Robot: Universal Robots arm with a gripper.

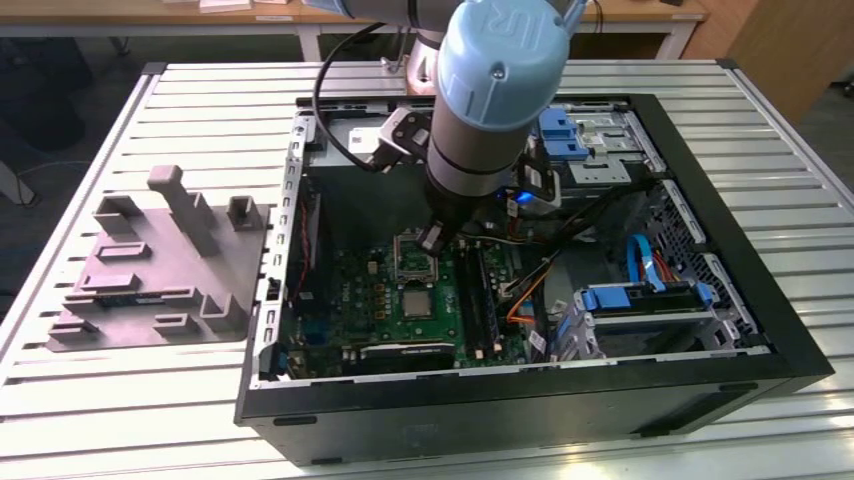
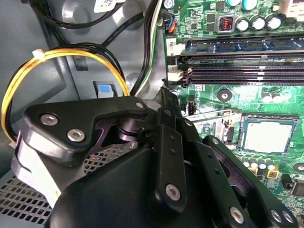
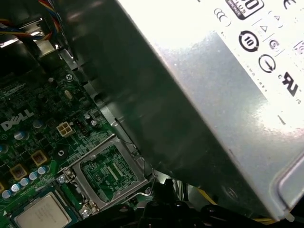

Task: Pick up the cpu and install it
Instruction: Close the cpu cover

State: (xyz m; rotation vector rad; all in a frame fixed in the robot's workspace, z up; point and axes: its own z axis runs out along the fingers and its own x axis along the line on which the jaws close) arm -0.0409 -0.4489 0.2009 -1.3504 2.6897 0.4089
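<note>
- One robot arm (image 1: pixel 487 90) is seen reaching down into one open computer case (image 1: pixel 747 330), which lies on a slatted table (image 1: pixel 200 400).
- One gripper (image 1: pixel 434 240) is carried low over the green motherboard (image 1: pixel 360 295). It is closed; its tip is masked by its own black linkage in the second wrist view.
- One cpu (image 1: pixel 418 303) is counted. It is found lying flat in its socket on the motherboard, silvery top up, and is also seen in both wrist views (image 2: pixel 267 137) (image 3: pixel 42 216).
- The cpu is not touched by the gripper. In the exterior view the gripper hangs just beside it, over the socket's metal frame (image 3: pixel 111 171).
- That one frame is swung back off the cpu, and green board is seen through its opening in the first wrist view.
- One grey power-supply box (image 3: pixel 213 95) is noted close to the first wrist camera.
- One bundle of yellow and black wires (image 2: pixel 19 80), held by one white tie, is seen in the second wrist view.
- A bank of long memory slots (image 2: pixel 237 69) runs near the cpu; the exact count cannot be told.
- Two blue drive brackets are counted in the case: one (image 1: pixel 561 130) at the far side, one (image 1: pixel 641 297) toward the exterior view's right.
- One grey moulded fixture (image 1: pixel 147 270) rests on the table at the exterior view's left, well apart from the gripper.
</note>
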